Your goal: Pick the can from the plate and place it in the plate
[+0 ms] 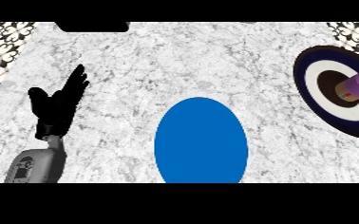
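A pale grey-white marbled stone counter (pixel 175 61) fills the view, with patterned black-and-white tile at both upper corners. At about nine o'clock the robot's black left hand (pixel 57 102) stands at rest on its grey forearm — fingers straight and close together, pointing up, thumb splayed aside, holding nothing. Near six o'clock lies a plain solid-blue round plate (pixel 201 142). At three o'clock, cut by the edge, sits a dark navy plate with a white ring (pixel 312 83); the purple-topped can (pixel 348 90) lies in its dark centre — well apart from those fingers.
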{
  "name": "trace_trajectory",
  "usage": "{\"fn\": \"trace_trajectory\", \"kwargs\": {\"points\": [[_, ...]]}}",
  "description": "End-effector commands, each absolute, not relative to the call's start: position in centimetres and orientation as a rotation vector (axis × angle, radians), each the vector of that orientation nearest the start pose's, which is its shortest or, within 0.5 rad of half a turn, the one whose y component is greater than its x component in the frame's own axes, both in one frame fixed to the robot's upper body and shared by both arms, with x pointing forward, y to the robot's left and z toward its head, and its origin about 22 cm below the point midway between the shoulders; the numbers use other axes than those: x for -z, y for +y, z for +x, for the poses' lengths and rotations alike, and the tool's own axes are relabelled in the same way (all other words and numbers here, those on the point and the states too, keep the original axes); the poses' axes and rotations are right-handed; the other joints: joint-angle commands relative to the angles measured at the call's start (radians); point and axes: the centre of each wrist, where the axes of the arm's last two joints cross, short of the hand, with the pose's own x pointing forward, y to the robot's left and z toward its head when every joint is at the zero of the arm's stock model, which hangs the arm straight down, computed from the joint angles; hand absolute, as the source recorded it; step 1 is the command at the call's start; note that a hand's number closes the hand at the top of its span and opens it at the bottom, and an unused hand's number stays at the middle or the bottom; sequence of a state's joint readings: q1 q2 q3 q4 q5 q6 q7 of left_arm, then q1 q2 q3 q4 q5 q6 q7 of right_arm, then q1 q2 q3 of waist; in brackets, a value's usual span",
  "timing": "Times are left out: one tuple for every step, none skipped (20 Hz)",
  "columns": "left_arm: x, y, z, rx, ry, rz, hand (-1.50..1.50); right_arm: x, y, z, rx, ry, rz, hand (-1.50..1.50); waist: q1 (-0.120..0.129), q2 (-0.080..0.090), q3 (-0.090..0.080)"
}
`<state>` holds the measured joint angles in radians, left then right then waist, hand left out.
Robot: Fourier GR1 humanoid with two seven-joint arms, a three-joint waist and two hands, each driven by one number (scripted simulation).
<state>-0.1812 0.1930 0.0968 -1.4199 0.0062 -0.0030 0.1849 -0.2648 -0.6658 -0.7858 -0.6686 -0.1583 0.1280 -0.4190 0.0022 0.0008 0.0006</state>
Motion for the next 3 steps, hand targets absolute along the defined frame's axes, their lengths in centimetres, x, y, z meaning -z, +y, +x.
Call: {"fn": "trace_trajectory", "kwargs": {"points": [[-3.0,27.5,29.2,0.076,-1.403,0.181,0.0,-3.1,-57.3,18.8,0.474,-1.594,-0.75,-1.5,0.002,0.001,0.0],[-3.0,28.1,27.3,0.1,-1.396,0.146,0.0,-1.3,-55.8,18.8,0.438,-1.575,-0.733,-1.5,0.003,-0.001,0.0],[-3.5,29.3,28.3,0.082,-1.424,0.174,0.0,-2.8,-57.4,17.4,0.461,-1.549,-0.746,-1.5,-0.001,-0.001,0.0]]}}
